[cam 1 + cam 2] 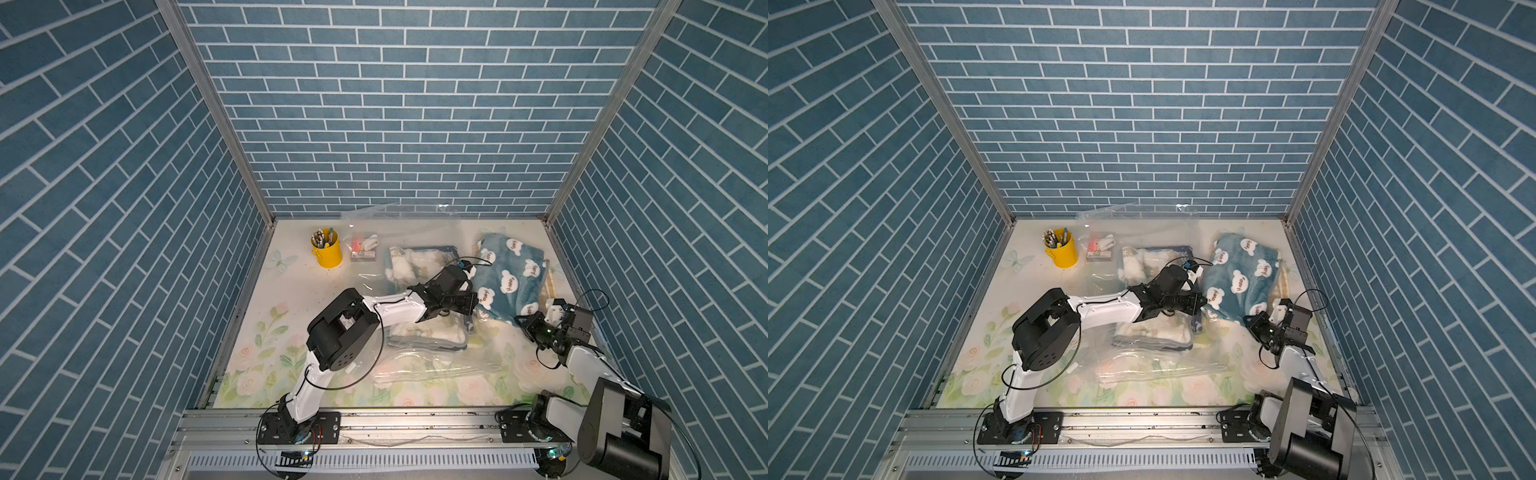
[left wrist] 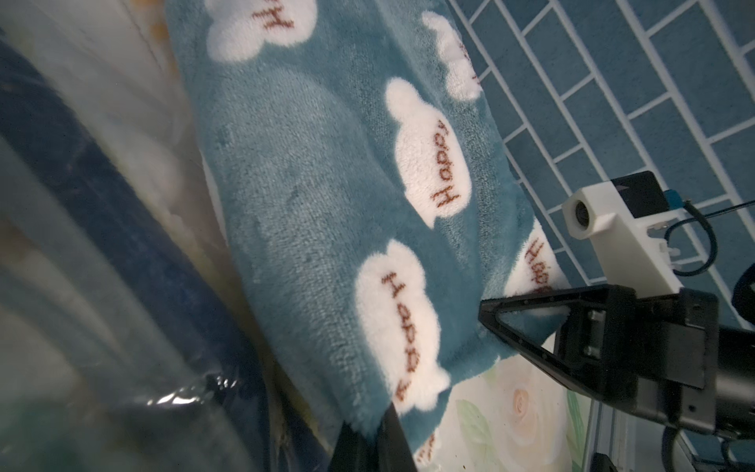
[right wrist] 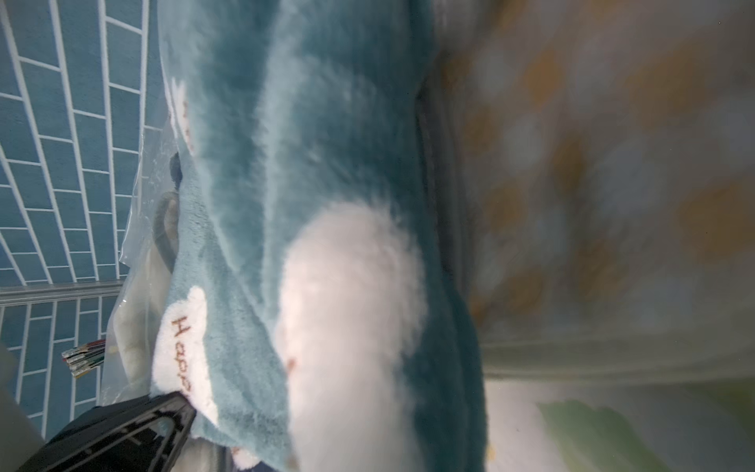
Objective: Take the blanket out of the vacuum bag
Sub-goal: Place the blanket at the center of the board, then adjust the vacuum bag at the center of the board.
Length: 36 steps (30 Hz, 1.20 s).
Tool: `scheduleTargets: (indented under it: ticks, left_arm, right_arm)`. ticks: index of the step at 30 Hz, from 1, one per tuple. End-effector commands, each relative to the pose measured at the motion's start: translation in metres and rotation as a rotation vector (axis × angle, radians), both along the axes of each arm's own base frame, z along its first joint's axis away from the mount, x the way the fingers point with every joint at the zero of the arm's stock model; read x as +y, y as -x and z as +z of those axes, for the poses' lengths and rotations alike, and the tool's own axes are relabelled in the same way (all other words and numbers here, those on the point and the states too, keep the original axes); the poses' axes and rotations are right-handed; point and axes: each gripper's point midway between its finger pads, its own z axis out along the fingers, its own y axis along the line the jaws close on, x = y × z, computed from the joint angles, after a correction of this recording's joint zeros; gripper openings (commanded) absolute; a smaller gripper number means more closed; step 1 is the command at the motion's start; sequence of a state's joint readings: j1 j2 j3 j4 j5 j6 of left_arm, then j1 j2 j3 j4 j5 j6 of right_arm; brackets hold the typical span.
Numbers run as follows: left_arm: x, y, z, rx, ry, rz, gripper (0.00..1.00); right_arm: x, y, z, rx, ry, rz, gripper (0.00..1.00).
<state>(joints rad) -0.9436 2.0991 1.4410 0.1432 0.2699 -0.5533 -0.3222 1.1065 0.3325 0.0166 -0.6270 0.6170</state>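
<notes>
A robotics test cell: blue brick-print panels (image 1: 415, 104) walled three sides, framed by bare aluminium posts (image 1: 218, 112). A left arm (image 1: 395, 309) and a right arm (image 1: 582, 365) stood bolted to a metal rail (image 1: 415, 422) at the front edge of a flower-printed tabletop (image 1: 291, 299), with a slotted cable duct (image 1: 357, 459) below it.

"Happy" is showing all over the blanket (image 2: 302, 229)
Brown lettering is sitting inside the white clouds (image 2: 408, 135), repeating across the blue fleece.
</notes>
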Motion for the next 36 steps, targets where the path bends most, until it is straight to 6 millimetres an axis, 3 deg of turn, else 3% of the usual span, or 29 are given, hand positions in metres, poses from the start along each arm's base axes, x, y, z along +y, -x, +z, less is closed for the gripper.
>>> scheduleTargets:
  ticks: [1,9,15,20,23,26,27,28,29,30,31,33,36]
  left_arm:
    - [-0.002,0.002,0.03,-0.035,0.041,-0.004,0.0]
    - [-0.016,0.009,0.048,-0.049,0.068,-0.034,0.0]
    - [-0.027,0.022,0.05,-0.048,0.081,-0.06,0.0]
    - [-0.037,0.038,0.025,-0.014,0.056,-0.083,0.0]
    - [-0.034,0.044,0.014,0.011,0.061,-0.069,0.0]
    - [-0.027,0.044,0.006,0.018,0.042,-0.047,0.0]
    - [-0.023,0.044,0.003,0.016,0.032,-0.037,0.0]
    - [-0.02,0.043,0.0,0.015,0.022,-0.027,0.0]
    - [-0.02,0.044,-0.001,0.018,0.019,-0.028,0.0]
    - [-0.02,0.045,-0.001,0.024,0.021,-0.034,0.0]
    - [-0.021,0.047,-0.001,0.032,0.025,-0.042,0.07]
    - [-0.019,0.052,0.002,0.036,0.017,-0.051,0.34]
    - [-0.009,0.053,0.024,-0.006,0.028,-0.041,0.64]
  right_arm:
    - [-0.012,-0.002,0.009,-0.006,0.089,-0.022,0.0]
    - [-0.04,-0.028,0.055,-0.092,0.211,-0.084,0.0]
    - [-0.06,-0.041,0.085,-0.136,0.263,-0.143,0.0]
    - [-0.072,-0.03,0.061,-0.071,0.294,-0.18,0.0]
    - [-0.074,-0.021,0.047,-0.051,0.277,-0.195,0.0]
    - [-0.069,-0.012,0.033,-0.022,0.258,-0.185,0.06]
    - [-0.069,-0.008,0.03,-0.014,0.264,-0.19,0.14]
    - [-0.071,-0.004,0.027,-0.001,0.277,-0.202,0.3]
    - [-0.073,0.0,0.024,0.013,0.285,-0.211,0.4]
    - [-0.073,0.001,0.025,0.015,0.289,-0.213,0.45]
    - [-0.075,0.002,0.028,0.017,0.295,-0.214,0.5]
    - [-0.076,0.005,0.038,0.012,0.319,-0.217,0.55]
    - [-0.08,0.011,0.053,-0.017,0.356,-0.252,0.59]
